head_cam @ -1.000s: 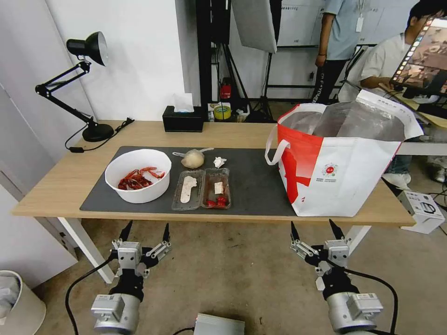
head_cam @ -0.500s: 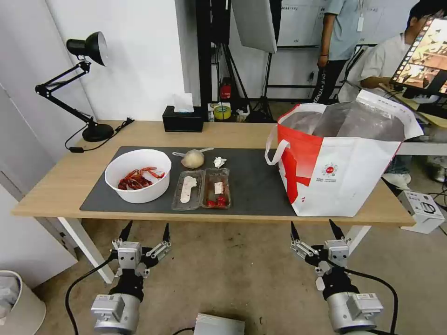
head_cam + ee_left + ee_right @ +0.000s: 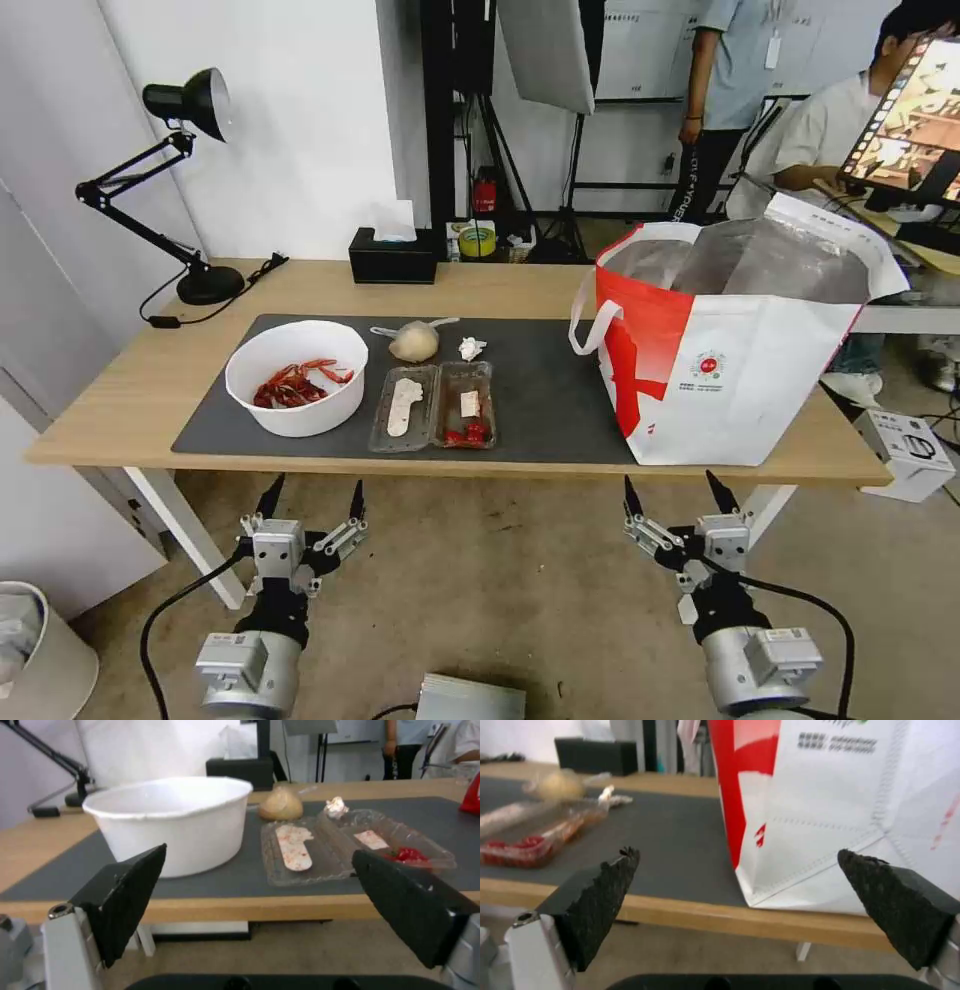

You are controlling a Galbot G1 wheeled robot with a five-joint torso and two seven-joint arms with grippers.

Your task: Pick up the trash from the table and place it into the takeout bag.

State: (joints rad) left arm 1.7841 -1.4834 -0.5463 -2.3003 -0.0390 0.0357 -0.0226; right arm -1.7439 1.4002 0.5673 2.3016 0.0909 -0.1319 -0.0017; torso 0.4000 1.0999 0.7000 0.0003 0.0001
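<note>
On the dark mat of the table (image 3: 140,400) stands a white bowl (image 3: 297,377) (image 3: 175,823) of red crayfish shells. Right of it lies an open clear tray (image 3: 433,405) (image 3: 345,843) with scraps. Behind the tray sit a tied bag with a beige lump (image 3: 414,341) (image 3: 281,804) and a small tissue wad (image 3: 471,348) (image 3: 335,807). The takeout bag (image 3: 735,345) (image 3: 840,802) stands open at the table's right end. My left gripper (image 3: 312,500) hangs open below the table's front edge, under the bowl. My right gripper (image 3: 675,495) is open too, below the bag.
A black desk lamp (image 3: 190,180) stands at the back left corner with its cord on the wood. A black tissue box (image 3: 393,255) sits at the back edge. A bin (image 3: 35,640) is on the floor at left, a white box (image 3: 905,450) at right.
</note>
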